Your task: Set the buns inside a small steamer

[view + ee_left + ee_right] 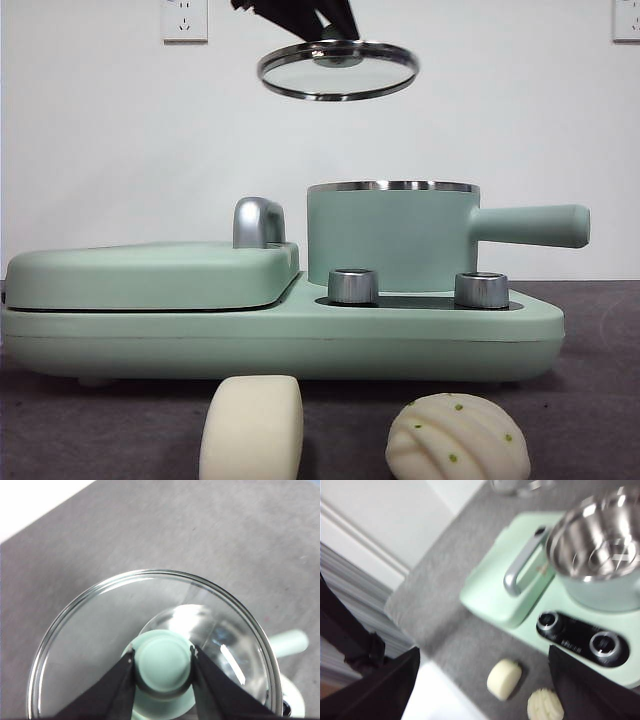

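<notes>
The small steamer (390, 238), a mint-green pot with a steel rim and a straight side handle, stands uncovered on the green base; its steel inside (600, 540) looks bare. High above it hangs its glass lid (338, 70), tilted a little. My left gripper (162, 662) is shut on the lid's green knob and shows as a dark tip (300, 15) at the top. Two buns lie on the table in front of the base: a smooth loaf-shaped one (252, 428) (504, 679) and a ridged domed one (458, 440) (545, 706). My right gripper (484, 652) hovers open, high above the buns.
A flat mint-green hinged griddle (150, 275) with a chrome handle (258, 222) sits on the base to the left of the pot. Two steel dials (353, 286) (481, 290) stand on the base's front. A white wall closes the back.
</notes>
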Controlling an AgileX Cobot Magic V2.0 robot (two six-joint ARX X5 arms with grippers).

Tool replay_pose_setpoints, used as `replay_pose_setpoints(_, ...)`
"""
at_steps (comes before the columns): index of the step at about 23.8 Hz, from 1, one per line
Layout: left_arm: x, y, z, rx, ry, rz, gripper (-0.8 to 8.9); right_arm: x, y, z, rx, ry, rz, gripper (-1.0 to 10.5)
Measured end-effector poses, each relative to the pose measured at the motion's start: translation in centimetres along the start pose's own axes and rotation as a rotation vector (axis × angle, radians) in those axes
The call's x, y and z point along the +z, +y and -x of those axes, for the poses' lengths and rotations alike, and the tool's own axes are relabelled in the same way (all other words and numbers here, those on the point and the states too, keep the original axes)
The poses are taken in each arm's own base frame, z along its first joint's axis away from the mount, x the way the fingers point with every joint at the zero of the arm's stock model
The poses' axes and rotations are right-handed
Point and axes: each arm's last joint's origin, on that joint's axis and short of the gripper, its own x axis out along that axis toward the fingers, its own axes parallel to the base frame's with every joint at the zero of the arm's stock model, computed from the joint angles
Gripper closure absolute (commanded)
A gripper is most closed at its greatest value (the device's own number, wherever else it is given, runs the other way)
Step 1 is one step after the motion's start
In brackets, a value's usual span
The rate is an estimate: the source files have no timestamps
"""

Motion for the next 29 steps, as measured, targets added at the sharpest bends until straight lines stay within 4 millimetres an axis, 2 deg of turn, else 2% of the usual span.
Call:
replay_pose_setpoints(3, -0.2, 1.1, 1.1, 0.027, -0.004, 0.020, 7.98, -0.1, 0.4, -3.0, -0.021, 0.126, -0.016, 5.4)
replay_pose_setpoints(6, -0.3, 2.5, 3.6, 0.074, -0.034, 0.044, 7.98, -0.9, 1.5, -7.0, -0.046, 0.259, -0.008, 5.4)
replay_pose_setpoints(8, -0.7, 3.8, 5.0, 0.111, -0.039, 0.071, 7.98, -1.9, 2.6, -9.9, -0.060, 0.339, 0.005, 5.4)
replay_pose_setpoints(13, -2.1, 7.1, 6.4, 0.183, -0.005, 0.145, 7.98, -5.5, 4.2, -16.4, -0.135, 0.510, 0.040, 5.4)
replay_pose_setpoints(17, -2.5, 8.4, 7.0, 0.217, -0.017, 0.166, 7.98, -6.9, 4.2, -19.3, -0.233, 0.565, 0.074, 5.4)
replay_pose_setpoints(23, -3.1, 9.9, 7.8, 0.254, -0.017, 0.196, 7.98, -7.8, 3.7, -22.7, -0.318, 0.619, 0.084, 5.4)
replay_pose_setpoints(29, -3.4, 10.7, 8.2, 0.273, -0.018, 0.212, 7.98, -9.2, 2.6, -25.0, -0.383, 0.682, 0.080, 5.4)
